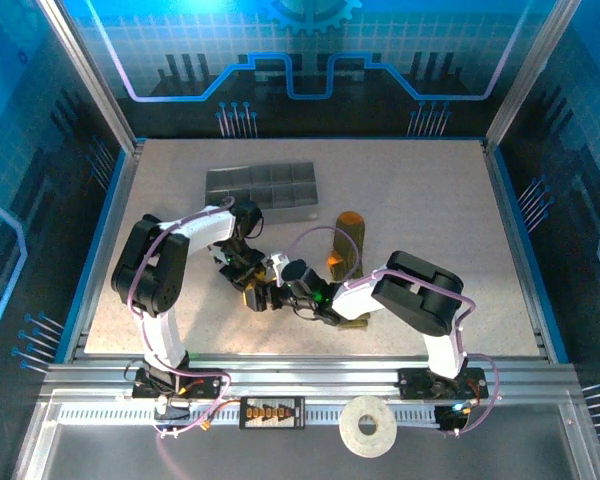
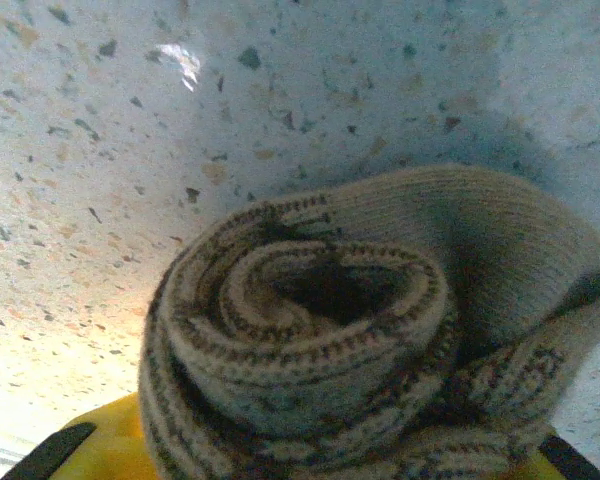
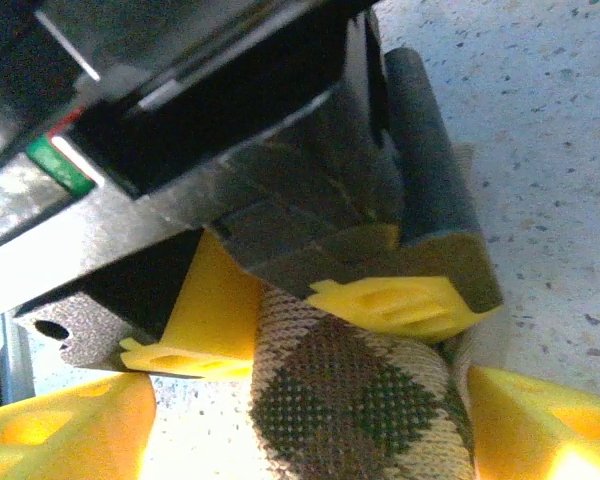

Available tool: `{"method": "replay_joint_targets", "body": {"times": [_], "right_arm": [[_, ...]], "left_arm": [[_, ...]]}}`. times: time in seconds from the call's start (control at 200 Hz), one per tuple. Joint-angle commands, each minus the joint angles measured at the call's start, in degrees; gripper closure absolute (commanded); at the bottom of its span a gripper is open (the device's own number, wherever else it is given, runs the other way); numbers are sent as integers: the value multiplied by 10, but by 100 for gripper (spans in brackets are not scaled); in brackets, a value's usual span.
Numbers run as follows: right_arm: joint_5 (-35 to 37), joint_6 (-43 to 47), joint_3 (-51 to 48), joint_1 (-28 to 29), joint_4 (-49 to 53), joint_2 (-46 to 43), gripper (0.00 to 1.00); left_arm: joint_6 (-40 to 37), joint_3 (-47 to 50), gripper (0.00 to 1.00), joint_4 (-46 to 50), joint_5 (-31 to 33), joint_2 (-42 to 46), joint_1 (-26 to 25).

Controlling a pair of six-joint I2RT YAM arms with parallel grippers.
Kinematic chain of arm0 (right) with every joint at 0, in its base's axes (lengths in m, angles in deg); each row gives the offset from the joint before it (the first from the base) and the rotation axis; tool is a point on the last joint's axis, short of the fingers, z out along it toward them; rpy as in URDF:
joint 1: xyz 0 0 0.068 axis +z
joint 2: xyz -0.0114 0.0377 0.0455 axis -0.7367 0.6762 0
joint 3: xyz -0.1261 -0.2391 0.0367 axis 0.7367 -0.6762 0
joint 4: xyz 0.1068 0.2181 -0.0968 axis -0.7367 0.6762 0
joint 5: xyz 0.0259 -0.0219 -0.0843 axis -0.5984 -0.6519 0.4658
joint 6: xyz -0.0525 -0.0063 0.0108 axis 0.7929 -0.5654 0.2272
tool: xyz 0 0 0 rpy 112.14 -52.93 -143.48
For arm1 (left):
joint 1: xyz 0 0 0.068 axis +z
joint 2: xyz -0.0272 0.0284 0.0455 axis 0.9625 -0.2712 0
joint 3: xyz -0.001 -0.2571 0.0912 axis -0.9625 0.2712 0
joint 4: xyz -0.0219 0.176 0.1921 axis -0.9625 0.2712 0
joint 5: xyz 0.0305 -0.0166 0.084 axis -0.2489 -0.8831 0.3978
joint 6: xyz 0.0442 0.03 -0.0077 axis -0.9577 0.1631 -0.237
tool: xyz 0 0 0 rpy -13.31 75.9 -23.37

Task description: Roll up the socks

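The beige-brown argyle sock (image 2: 380,330) is wound into a thick roll on the speckled table, its spiral end facing the left wrist camera. My left gripper (image 2: 320,460) is shut on this roll, with a yellow finger (image 2: 85,450) at each lower corner. In the right wrist view the left gripper's yellow fingers (image 3: 390,300) pinch the argyle sock (image 3: 350,410). My right gripper (image 3: 300,440) is open around it, with table showing beside its left finger (image 3: 60,430). From above, both grippers (image 1: 252,288) (image 1: 280,293) meet mid-table. The olive green sock (image 1: 345,245) lies flat to the right of them, its orange toe far.
A grey divided tray (image 1: 260,188) sits at the back left of the table. A white tape roll (image 1: 368,428) rests on the front rail. Blue enclosure walls border the table; bare tabletop (image 1: 450,210) stretches to the right.
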Motion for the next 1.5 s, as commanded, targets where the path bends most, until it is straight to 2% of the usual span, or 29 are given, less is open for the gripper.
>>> {"method": "replay_joint_targets", "body": {"times": [0.0, 0.125, 0.2, 0.29, 0.43, 0.545, 0.615, 0.72, 0.825, 0.966, 1.066, 1.226, 1.376, 1.496], "right_arm": [[-13, -63, 13, 4, 117, 50, 26], [-21, -77, 19, 1, 124, 66, 39], [-15, -87, 14, 3, 122, 71, 42], [-4, -97, 7, 3, 119, 76, 52], [11, -92, 22, 0, 143, 81, 60], [19, -84, 45, -2, 169, 81, 75], [25, -77, 54, -1, 195, 76, 86], [32, -69, 50, -2, 209, 66, 100], [20, -54, 49, -4, 220, 66, 100], [-6, -54, 42, -13, 220, 70, 100], [-17, -58, 39, -17, 222, 74, 100], [-28, -69, 31, -23, 211, 76, 100], [-16, -49, 30, -23, 201, 56, 100], [16, -11, 36, -22, 252, 4, 100]], "left_arm": [[10, 66, 78, 3, 27, -79, -7], [10, 67, 78, 0, 24, -79, -7], [11, 68, 78, -1, 22, -79, -7], [12, 71, 78, -5, 17, -75, -7], [19, 82, 79, -13, 7, -64, -7], [20, 88, 78, -15, 1, -50, -6], [22, 90, 73, -20, 2, -26, -5], [27, 85, 54, -19, 16, 31, -2], [34, 84, 32, -23, 33, 95, 3], [32, 103, 20, -64, 45, 161, 14], [30, 144, 17, -127, 42, 205, 22], [18, 205, 18, -206, 23, 240, 27], [22, 223, 19, -202, 19, 258, 33], [36, 190, 16, -132, 83, 337, 40]]}}
